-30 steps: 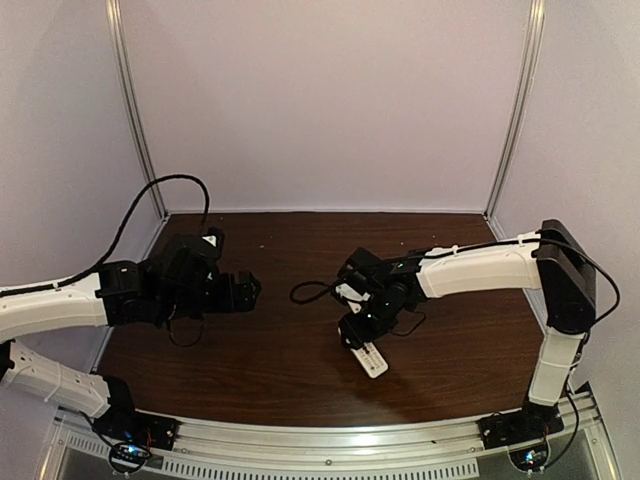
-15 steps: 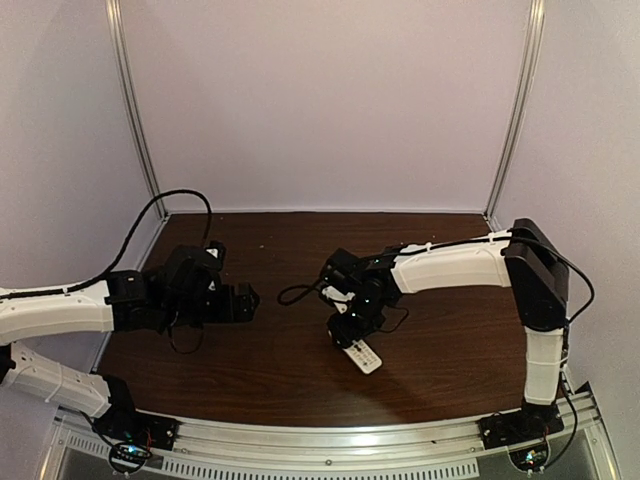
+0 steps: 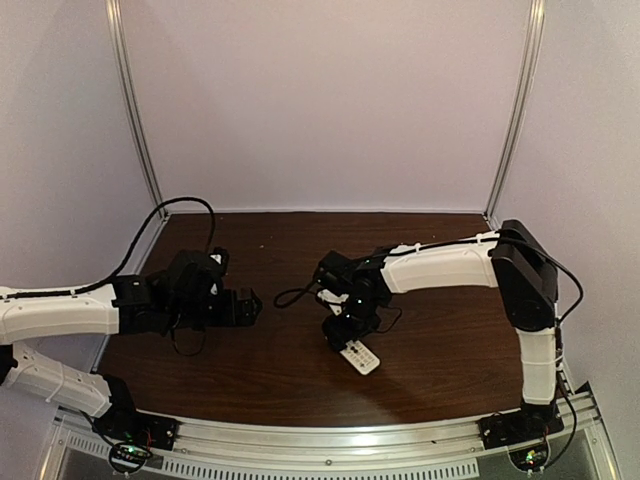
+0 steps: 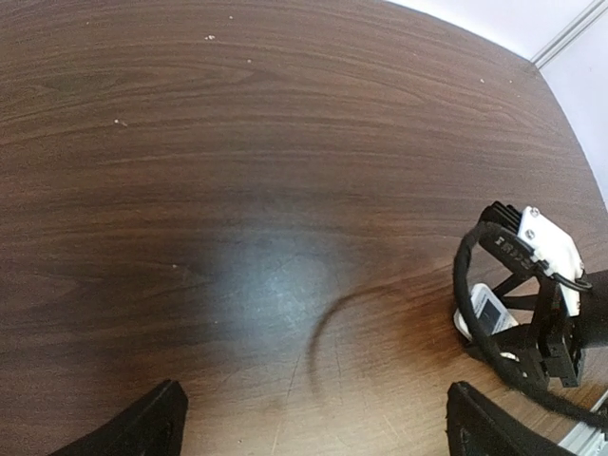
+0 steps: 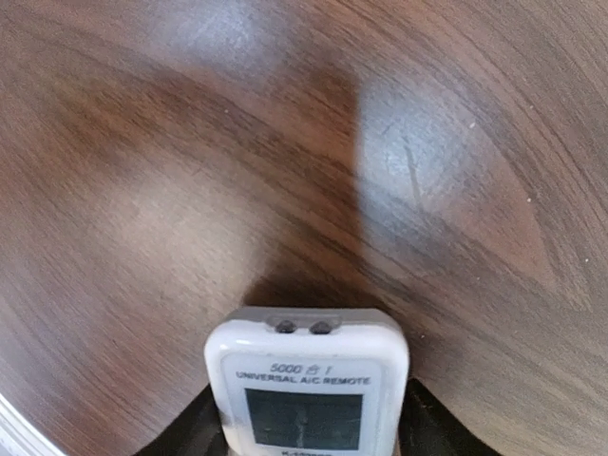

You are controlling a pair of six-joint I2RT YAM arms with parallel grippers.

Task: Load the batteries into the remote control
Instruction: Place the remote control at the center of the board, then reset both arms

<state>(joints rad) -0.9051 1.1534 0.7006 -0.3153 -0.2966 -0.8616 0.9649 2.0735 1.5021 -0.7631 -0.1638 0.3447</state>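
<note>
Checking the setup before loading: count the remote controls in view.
1. The remote control sits screen-up between the fingers of the right gripper, front-middle of the table. Others may be hidden.

Top view: the remote control (image 3: 362, 358) lies face up on the desk (image 3: 450, 370), at 5 o'clock from the desk's centre, its length running from 10 to 4 o'clock. The right fingers (image 5: 429, 429) flank its 10 o'clock end, one on each side. The left fingers (image 4: 157, 423) hang over the desk well apart, at 10 o'clock from the remote control.
</note>
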